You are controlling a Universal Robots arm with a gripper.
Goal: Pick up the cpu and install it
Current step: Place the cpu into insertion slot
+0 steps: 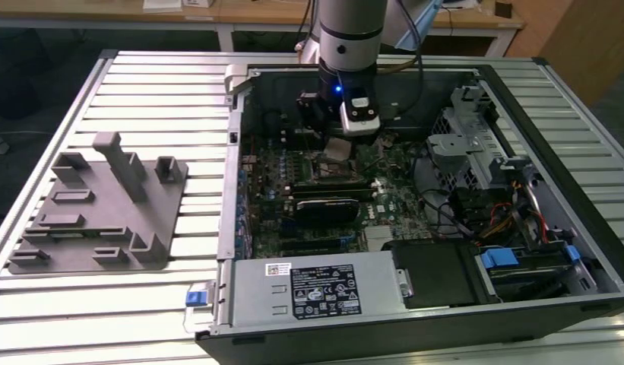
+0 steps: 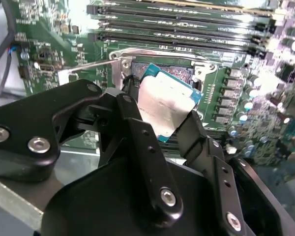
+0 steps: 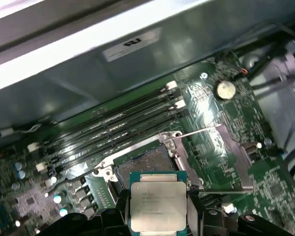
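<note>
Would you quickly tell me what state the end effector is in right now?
The end effector is closed, holding the chip by two opposite edges.

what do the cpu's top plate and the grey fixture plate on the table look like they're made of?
The small square cpu: top plate looks like matte metal, silvery with soft glare; rim looks like blue-green circuit board. The grey fixture plate: probably plastic, matte, uniform grey, no shine.

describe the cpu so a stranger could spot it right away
Look inside the open computer case, at the green motherboard under the arm. Clamped in the black gripper is the cpu: a flat square with a silvery metal top, unlike the dark open socket nearby.
</note>
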